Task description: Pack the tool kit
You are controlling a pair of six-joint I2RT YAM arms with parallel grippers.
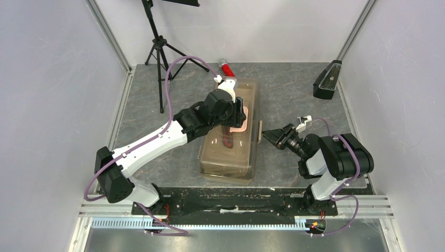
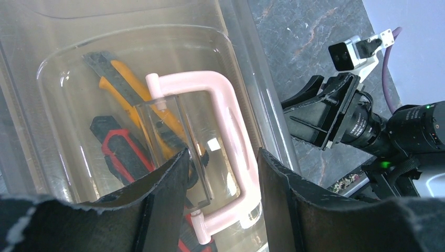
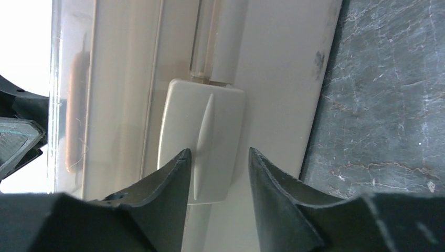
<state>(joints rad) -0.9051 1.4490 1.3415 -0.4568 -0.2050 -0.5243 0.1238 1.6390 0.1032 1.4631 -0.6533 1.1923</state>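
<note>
Dark grey marbled desk [image 1: 294, 89], white walls, metal corner posts. Tripod [image 1: 157, 52] at back left, black metronome [image 1: 327, 80] at back right, red glittery cylinder [image 1: 226, 69] just behind the box.

Tan translucent toolbox [image 1: 231, 157] mid-desk, lid down, long axis running away from the bases. Through the lid: orange utility knife [image 2: 123, 79] and red utility knife [image 2: 118, 152] side by side.

Left end effector [image 2: 221, 152] over the lid, partly open, straddling one leg of the pink handle [image 2: 231, 105]; contact unclear. Right end effector [image 3: 218, 152] at the box's right side, partly open, tips either side of the cream latch [image 3: 202, 139], holding nothing.

Left arm stretched forward and inward, wrist bent down. Right arm folded close to base, forearm level, pointing left.
</note>
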